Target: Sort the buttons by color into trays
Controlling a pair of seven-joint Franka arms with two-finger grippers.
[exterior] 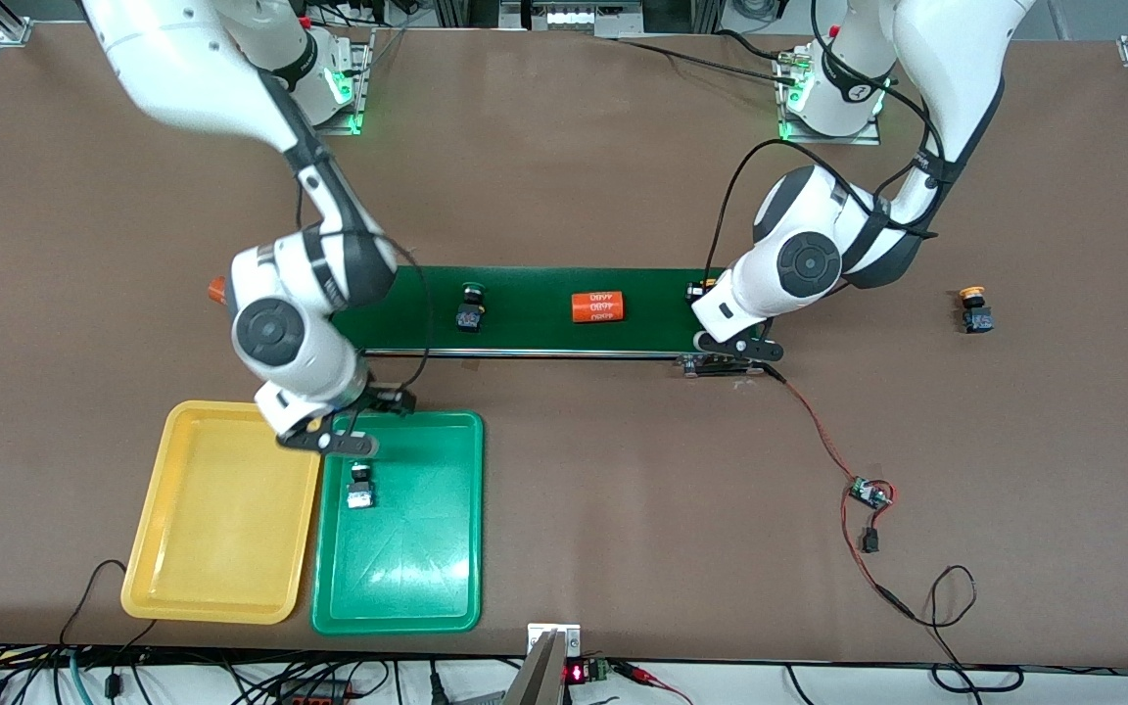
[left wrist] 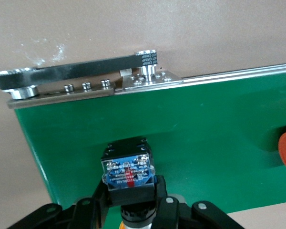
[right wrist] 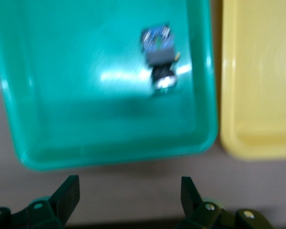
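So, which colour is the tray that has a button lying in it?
Green. The tray holding the button shows best in the front view.

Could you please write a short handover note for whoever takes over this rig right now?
Right gripper: open, hanging over the green tray's rim at the belt end.
Left gripper: letting go of a button at the left arm's end of the conveyor belt.
Done: one button lies in the green tray.
Left: the button being let go; a green button on the belt; a yellow-orange button on the bare table toward the left arm's end. The yellow tray holds nothing yet.
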